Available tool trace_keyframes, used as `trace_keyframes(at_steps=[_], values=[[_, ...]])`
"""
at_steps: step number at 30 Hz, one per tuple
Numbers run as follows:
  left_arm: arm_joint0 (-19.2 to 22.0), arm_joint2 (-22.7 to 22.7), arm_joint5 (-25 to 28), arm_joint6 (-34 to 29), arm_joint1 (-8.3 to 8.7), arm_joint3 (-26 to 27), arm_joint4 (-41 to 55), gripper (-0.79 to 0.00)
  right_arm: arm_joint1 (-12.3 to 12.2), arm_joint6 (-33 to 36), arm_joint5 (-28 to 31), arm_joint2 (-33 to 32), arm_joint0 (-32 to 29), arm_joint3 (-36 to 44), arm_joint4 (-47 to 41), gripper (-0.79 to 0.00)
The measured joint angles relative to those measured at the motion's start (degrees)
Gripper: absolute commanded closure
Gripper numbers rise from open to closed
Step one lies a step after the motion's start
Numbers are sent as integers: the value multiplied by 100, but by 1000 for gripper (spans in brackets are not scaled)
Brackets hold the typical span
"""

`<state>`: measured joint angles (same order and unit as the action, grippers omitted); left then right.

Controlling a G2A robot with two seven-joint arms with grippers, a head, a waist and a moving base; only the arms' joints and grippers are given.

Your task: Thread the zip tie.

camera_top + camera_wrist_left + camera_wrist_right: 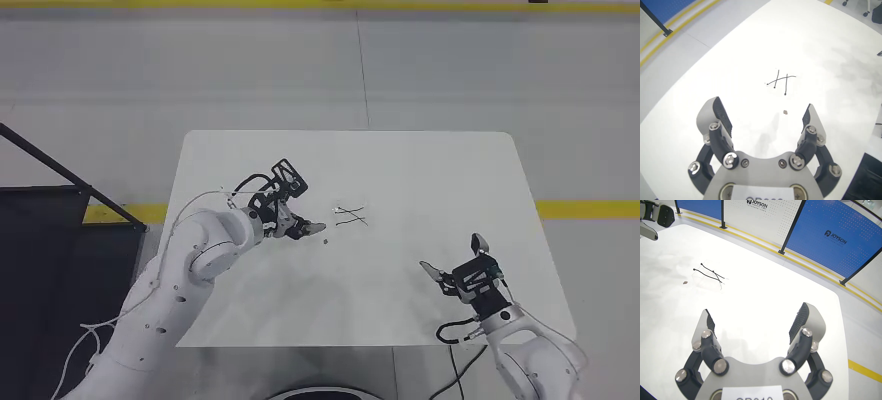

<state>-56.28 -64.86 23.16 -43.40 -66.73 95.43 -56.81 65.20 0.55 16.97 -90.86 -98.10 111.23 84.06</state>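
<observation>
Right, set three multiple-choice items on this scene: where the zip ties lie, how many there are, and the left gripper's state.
1. Where do the zip ties lie? A on the table; B in a gripper; C on the floor.
2. How many are there? A two; B three; C five.
3. The left gripper is: A open and empty; B shut on a tie; C shut, empty.
Answers: 1 A, they rest on the white top; 2 B, three black strands lie crossed; 3 A, it stands wide with nothing inside.
</observation>
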Motion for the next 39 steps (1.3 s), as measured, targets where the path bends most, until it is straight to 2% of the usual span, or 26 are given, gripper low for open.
trace_keyframes(at_steps=[4, 14, 19, 29, 32, 39], values=[[158, 187, -173, -344, -53, -123, 606, -785, 4, 39, -26, 6, 18, -9, -31, -785], [104, 189, -223, -228, -56, -113, 435, -785, 11, 79, -86, 10, 24, -7, -77, -785], [210, 432, -1159, -241, -154, -212, 388, -785, 11, 79, -86, 10, 23, -7, -77, -785], [638, 835, -2710, -814, -399, -658, 1324, -785, 11, 79, -86, 10, 24, -7, -77, -785], [717, 860, -2855, -980, -432, -733, 1585, -785, 11, 79, -86, 10, 24, -7, -77, -785], [705, 854, -2836, -962, -430, -722, 1581, -785, 11, 79, -86, 10, 24, -7, -77, -785]])
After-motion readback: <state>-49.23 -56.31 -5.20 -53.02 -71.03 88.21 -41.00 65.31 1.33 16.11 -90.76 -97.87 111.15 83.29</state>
